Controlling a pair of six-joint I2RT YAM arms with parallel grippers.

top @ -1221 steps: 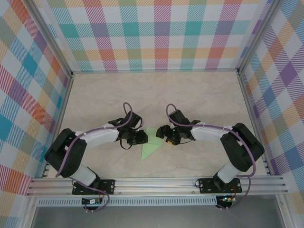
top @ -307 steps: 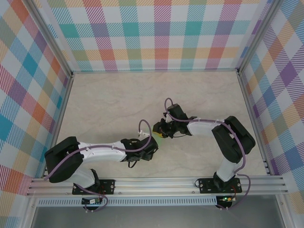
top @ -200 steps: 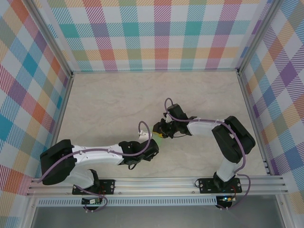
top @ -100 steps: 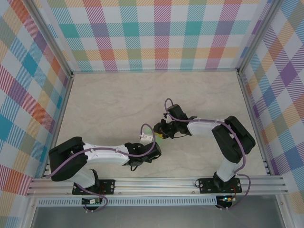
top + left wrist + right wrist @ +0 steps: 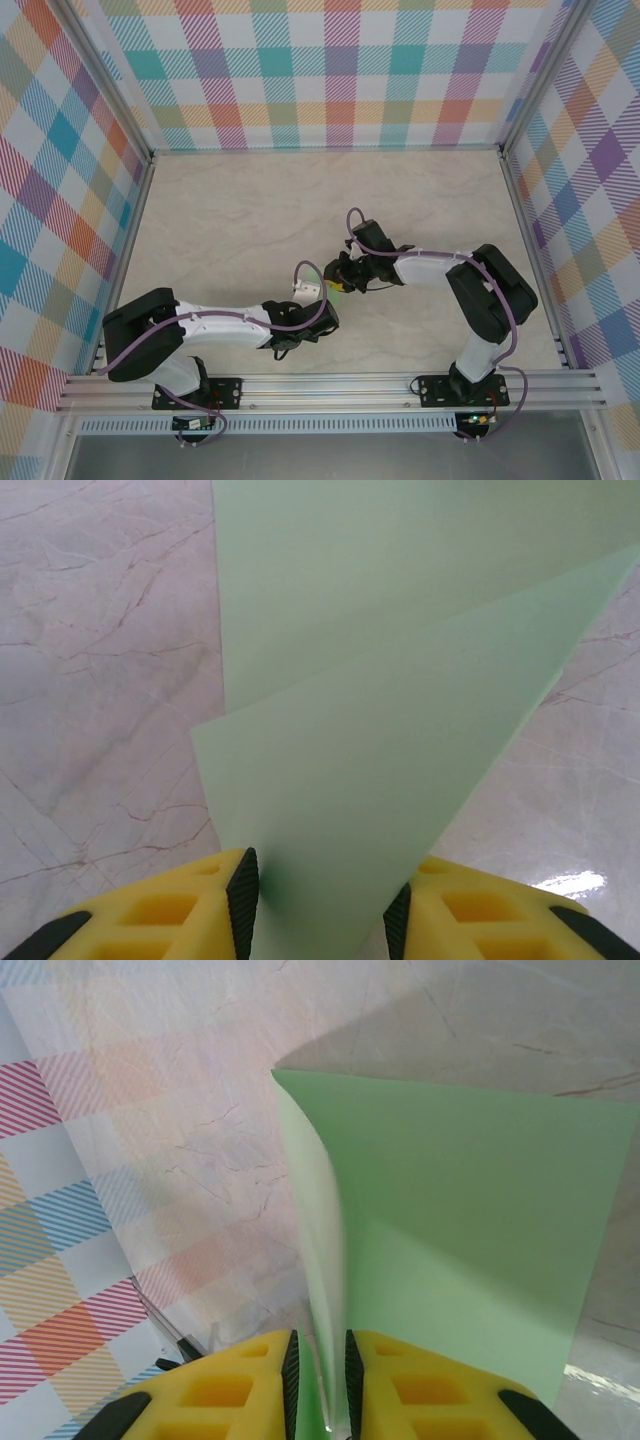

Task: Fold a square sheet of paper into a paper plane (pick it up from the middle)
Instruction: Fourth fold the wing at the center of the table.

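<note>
Sheet of paper [image 5: 338,289]: pale green and plain, part-folded. It is located about midway between the left and right edges of the table [image 5: 230,220], nearer the near edge than the far one, and is mostly covered from above by the two gripper heads.

Left wrist view: two layers of the sheet [image 5: 400,730] are seen. A triangular flap tapering toward the upper right is laid over a lower layer with a straight left edge. The left gripper [image 5: 320,920] is set astride the flap with its yellow fingers [image 5: 235,905] held apart, paper filling the gap between them. Whether the pads are pressed against the paper cannot be told.

Right wrist view: the sheet [image 5: 470,1220] is taken edge-on by the right gripper [image 5: 318,1370], jaws nearly closed, with a curled fold standing up in the narrow slot between the yellow pads [image 5: 240,1385].

Top view: the left gripper [image 5: 326,302] and right gripper [image 5: 343,283] are brought close together at the paper.

Surroundings: pale marbled table surface, checked pastel walls [image 5: 320,70] on three sides, an aluminium rail [image 5: 330,385] along the near edge, and purple cables [image 5: 300,268] looped along both arms.
</note>
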